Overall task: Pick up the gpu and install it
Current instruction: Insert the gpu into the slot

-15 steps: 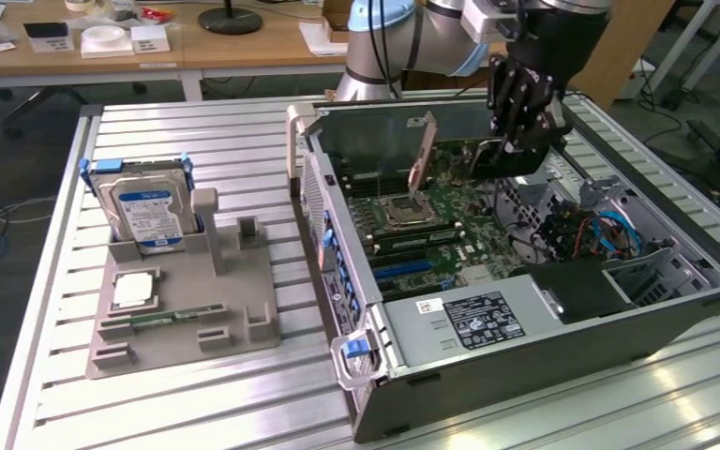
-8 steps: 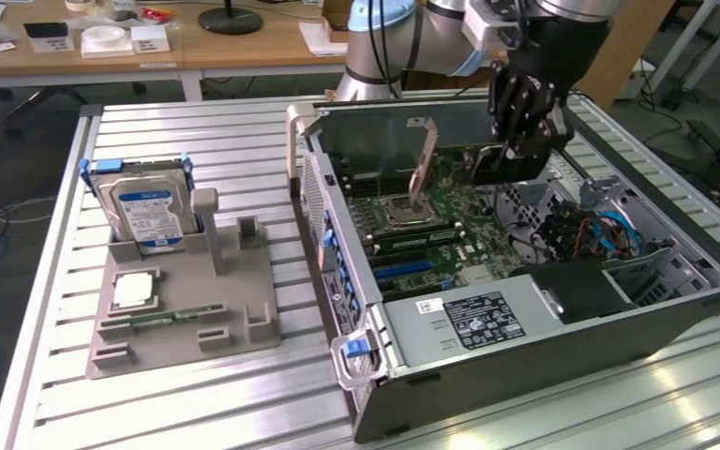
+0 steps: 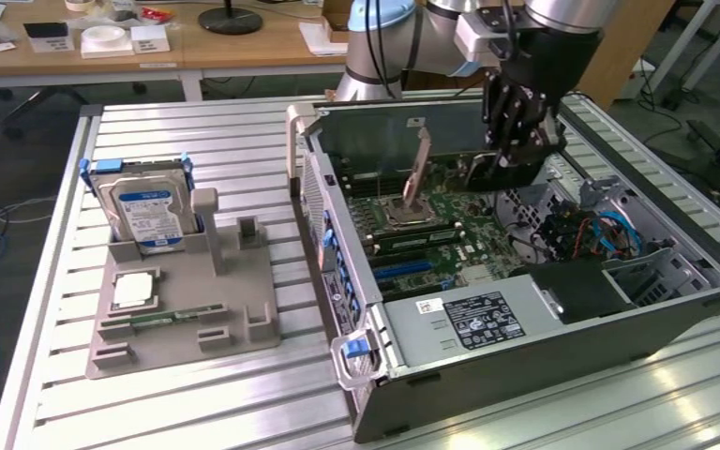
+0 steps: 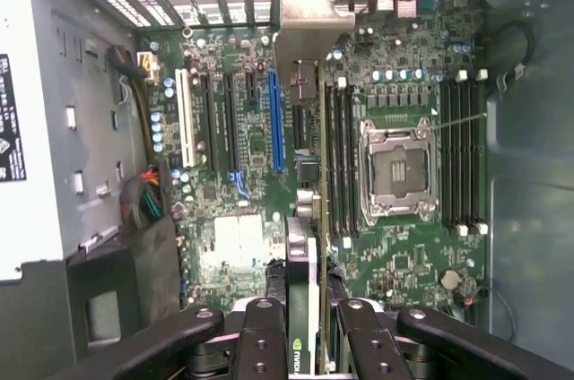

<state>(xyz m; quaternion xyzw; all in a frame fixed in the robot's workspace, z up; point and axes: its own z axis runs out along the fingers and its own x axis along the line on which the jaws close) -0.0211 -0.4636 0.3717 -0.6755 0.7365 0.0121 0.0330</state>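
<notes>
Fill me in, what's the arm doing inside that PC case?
The arm's end effector is shut on the gpu, holding it edge-on inside the open PC case above the motherboard. Its silver bracket points at the rear slot openings, and the card hangs beside the empty blue slot, not yet seated as far as I can tell.

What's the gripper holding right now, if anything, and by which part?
The gripper holds the gpu edge-on, clamped across its faces at the end opposite the metal bracket.
</notes>
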